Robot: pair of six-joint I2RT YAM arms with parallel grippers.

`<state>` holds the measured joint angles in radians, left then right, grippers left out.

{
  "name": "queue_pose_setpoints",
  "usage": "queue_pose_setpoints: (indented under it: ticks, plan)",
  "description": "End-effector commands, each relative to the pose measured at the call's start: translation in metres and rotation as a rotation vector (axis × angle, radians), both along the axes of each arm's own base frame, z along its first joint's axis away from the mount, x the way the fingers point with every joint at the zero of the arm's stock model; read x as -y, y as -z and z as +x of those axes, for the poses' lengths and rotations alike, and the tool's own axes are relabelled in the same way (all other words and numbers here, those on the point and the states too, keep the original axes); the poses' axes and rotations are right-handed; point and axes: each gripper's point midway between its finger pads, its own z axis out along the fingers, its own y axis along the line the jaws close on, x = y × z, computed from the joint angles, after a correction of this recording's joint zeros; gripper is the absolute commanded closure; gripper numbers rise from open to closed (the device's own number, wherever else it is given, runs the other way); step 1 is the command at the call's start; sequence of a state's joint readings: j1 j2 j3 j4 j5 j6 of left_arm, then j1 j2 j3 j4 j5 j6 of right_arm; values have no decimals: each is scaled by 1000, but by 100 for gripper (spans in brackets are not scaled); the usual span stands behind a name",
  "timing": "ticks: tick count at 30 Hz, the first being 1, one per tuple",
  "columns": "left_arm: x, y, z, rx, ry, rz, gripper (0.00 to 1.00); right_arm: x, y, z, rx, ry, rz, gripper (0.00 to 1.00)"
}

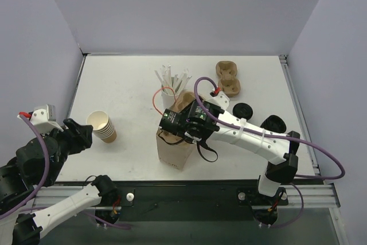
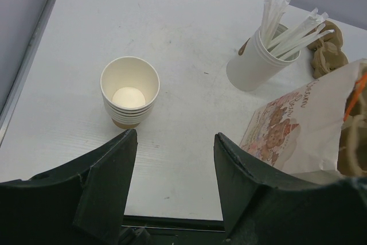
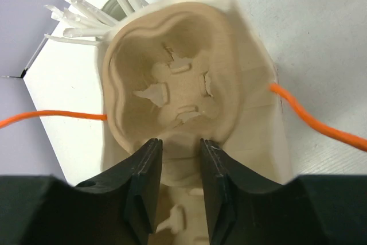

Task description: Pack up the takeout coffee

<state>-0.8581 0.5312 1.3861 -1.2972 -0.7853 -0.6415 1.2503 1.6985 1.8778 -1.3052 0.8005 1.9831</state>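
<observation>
No lidded kraft cup shows in any view; the takeout coffee is hidden or out of view. A printed paper bag (image 1: 175,152) with orange handles stands at the table's front centre and also shows in the left wrist view (image 2: 295,136). My right gripper (image 1: 170,128) reaches into its mouth. In the right wrist view the gripper (image 3: 180,144) is shut on the middle ridge of a moulded pulp cup carrier (image 3: 172,55) that sits inside the bag (image 3: 261,113). My left gripper (image 2: 175,164) is open and empty, hovering at the front left (image 1: 80,133).
A stack of lidless brown paper cups (image 1: 101,126) stands just right of my left gripper and also shows in the left wrist view (image 2: 129,93). A white holder of wrapped straws (image 1: 170,87) is behind the bag. A second pulp carrier (image 1: 227,78) lies back right. Loose black lids (image 1: 243,109) lie right.
</observation>
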Motion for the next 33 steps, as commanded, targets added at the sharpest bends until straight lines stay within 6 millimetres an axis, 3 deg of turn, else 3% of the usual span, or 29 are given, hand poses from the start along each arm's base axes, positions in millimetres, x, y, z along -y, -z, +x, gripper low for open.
queue_pose_setpoints:
  ticks: [1, 15, 25, 29, 33]
  plan:
    - [-1, -12, 1, 43, 6, -25, 34, 32, -6, -2, 7, 153, 11, 80]
    - [-4, -16, -1, 54, 0, -29, 35, 29, 0, -3, -21, 138, -19, 80]
    - [-10, -14, -3, 58, -17, -22, 34, 39, 8, 3, -42, 131, -96, 76]
    - [-10, -14, -3, 55, -18, -28, 35, 34, -19, 13, 6, 27, -173, 70]
    - [-7, -16, -3, 46, -13, -36, 35, 3, -61, 24, 68, -219, -251, 64]
